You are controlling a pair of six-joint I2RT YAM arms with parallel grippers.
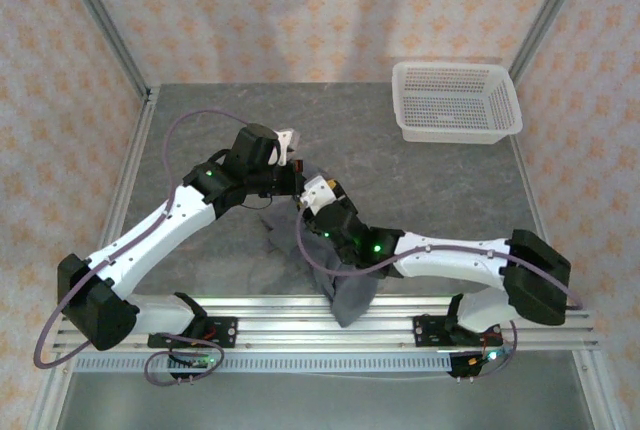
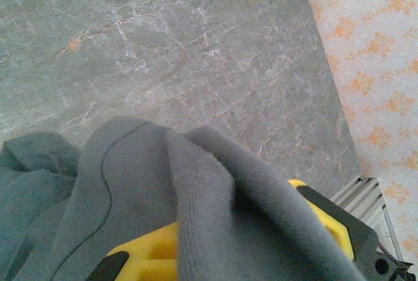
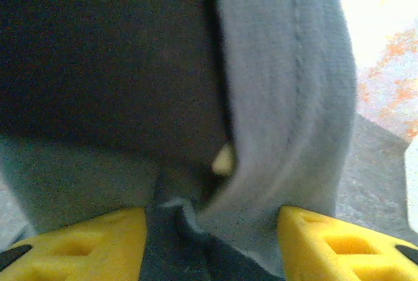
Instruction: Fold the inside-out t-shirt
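Slate-grey inside-out t-shirt (image 1: 345,285) lies bunched between both arms and spills over the table's (image 1: 450,200) near edge. The left gripper (image 1: 293,180) pinches a fold; the right gripper (image 3: 212,238) stands spread, with fabric loose between its fingers. Bare tabletop surrounds them, and a white mesh basket (image 1: 455,100) sits well apart at far right.

No legible txt, labels, brands, nos. or signs on anything.
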